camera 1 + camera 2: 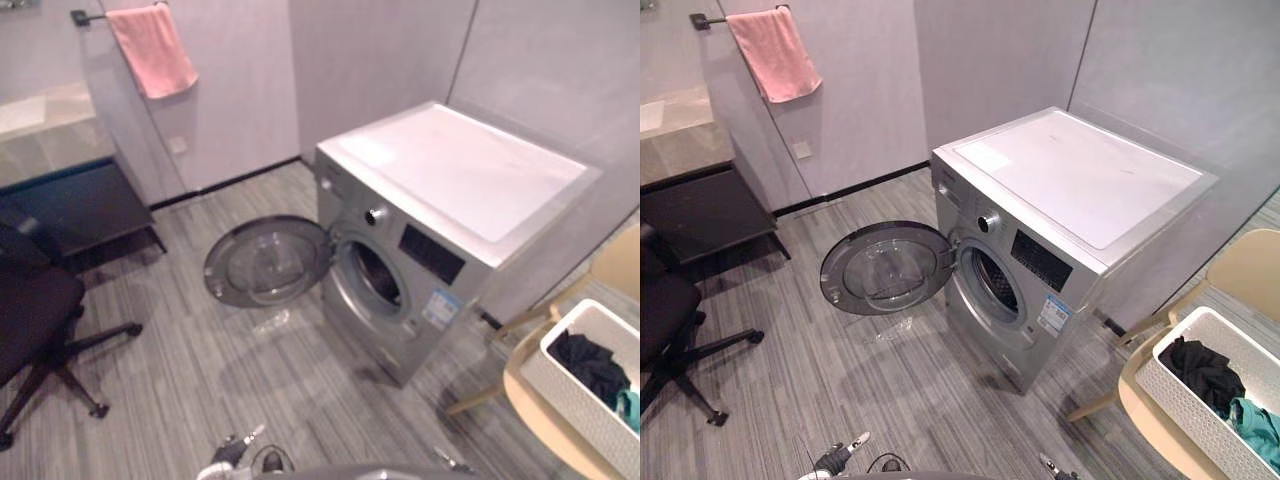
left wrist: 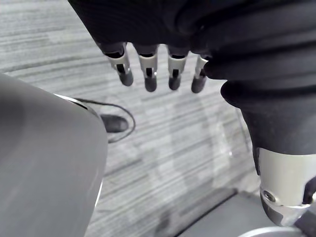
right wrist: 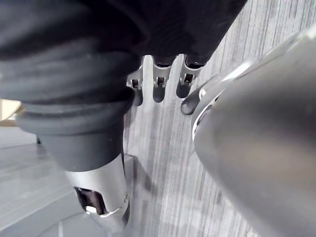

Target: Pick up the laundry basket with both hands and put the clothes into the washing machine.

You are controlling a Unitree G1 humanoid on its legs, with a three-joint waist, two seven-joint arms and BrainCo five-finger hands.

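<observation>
Laundry basket [image 1: 1181,398]: white, perforated walls, on the seat of a tan chair [image 1: 1243,268] at the robot's right, just beside the washing machine's [image 1: 1080,175] right flank. Part of it runs out of view.
Contents: a dark garment [image 1: 1200,372] and a teal garment [image 1: 1260,425], loose, lying below the rim.
Machine: round door [image 1: 885,268] swung fully open to the left, low over the striped floor [image 1: 890,390]; drum opening [image 1: 995,282] unobstructed.

Left hand [image 2: 148,69]: fingers straight, hanging over the floor, holding nothing.
Right hand [image 3: 159,84]: same, fingers relaxed and empty.
Both are well apart from the basket. Judged: pick-up not yet begun.

Risks:
- Uneven two-handed grip could tip the basket and spill the clothes over the rim.
- The chair's back crowds the basket's far side, so fingers may catch there or drag the chair.
- The open door juts into the walking space, and a carried basket would hide it from view.

Room: broad open floor in front of the machine. A black office chair [image 1: 670,320] and a dark cabinet [image 1: 700,205] stand well to the left, and a pink towel [image 1: 775,55] hangs on the wall, clear of the path.
</observation>
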